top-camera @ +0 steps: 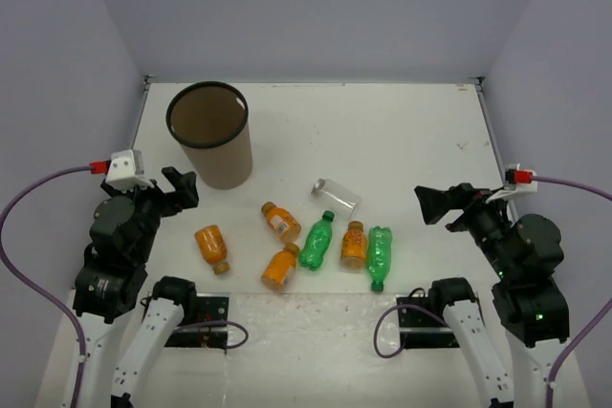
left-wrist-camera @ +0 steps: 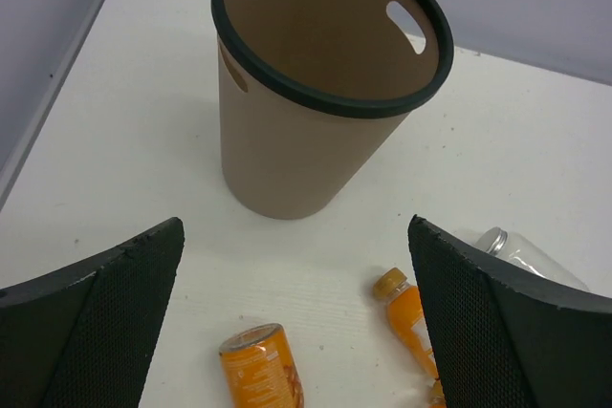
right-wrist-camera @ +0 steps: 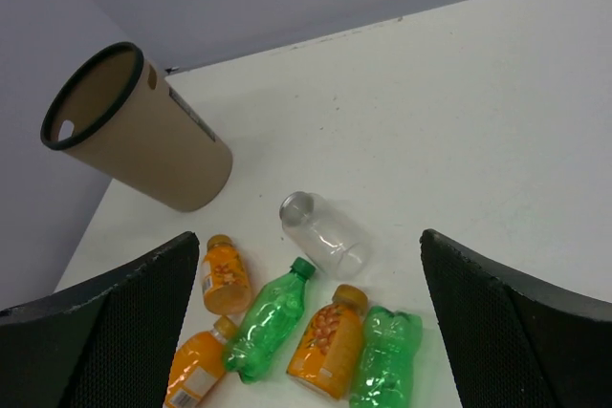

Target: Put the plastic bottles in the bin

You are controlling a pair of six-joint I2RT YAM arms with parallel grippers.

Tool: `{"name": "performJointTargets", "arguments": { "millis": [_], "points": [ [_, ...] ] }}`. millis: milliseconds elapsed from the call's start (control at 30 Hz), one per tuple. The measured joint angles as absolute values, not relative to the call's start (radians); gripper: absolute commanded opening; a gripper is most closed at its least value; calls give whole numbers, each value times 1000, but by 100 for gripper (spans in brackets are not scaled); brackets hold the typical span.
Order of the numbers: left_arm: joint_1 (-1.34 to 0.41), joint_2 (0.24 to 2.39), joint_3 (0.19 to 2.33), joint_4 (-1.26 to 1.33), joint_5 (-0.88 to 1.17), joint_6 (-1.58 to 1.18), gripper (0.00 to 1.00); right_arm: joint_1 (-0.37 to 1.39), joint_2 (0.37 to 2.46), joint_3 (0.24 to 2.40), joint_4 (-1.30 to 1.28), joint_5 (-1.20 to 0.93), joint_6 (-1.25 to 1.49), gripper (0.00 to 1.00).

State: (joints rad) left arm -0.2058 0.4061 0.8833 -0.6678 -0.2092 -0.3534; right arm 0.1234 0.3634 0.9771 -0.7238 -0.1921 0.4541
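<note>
No bottle is binned yet: your left fingers [top-camera: 182, 188] and right fingers [top-camera: 432, 205] spread wide, empty. The plastic bottles [top-camera: 316, 241] lie on the desk [top-camera: 411, 140], near centre; the bin [top-camera: 218, 161] stands far left. Next, lower the left onto the nearest orange bottle [top-camera: 212, 247].

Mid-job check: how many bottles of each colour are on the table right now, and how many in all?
Orange bottles: 4
Green bottles: 2
Clear bottle: 1
Total: 7, all lying on the table, outside the bin.
</note>
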Motion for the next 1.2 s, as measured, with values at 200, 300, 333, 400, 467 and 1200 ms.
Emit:
{"name": "performJointTargets", "arguments": {
  "millis": [200, 300, 333, 400, 467, 1200],
  "points": [
    [-206, 411, 864, -657, -204, -360, 100, 123, 345, 951, -684, -178, 460, 99],
    [-206, 405, 846, -643, -191, -368, 100, 123, 345, 908, -630, -204, 464, 99],
    [-206, 402, 838, -637, -186, -374, 100, 123, 342, 886, -603, -218, 464, 99],
    [-205, 397, 823, -630, -179, -378, 100, 123, 340, 829, -543, -263, 465, 99],
    [-206, 391, 812, -625, -171, -383, 100, 123, 359, 782, -488, -316, 465, 99],
    [-206, 373, 787, -578, -126, -383, 100, 692, 1615, 1124, -542, 58, -32, 98]
  ]
}}
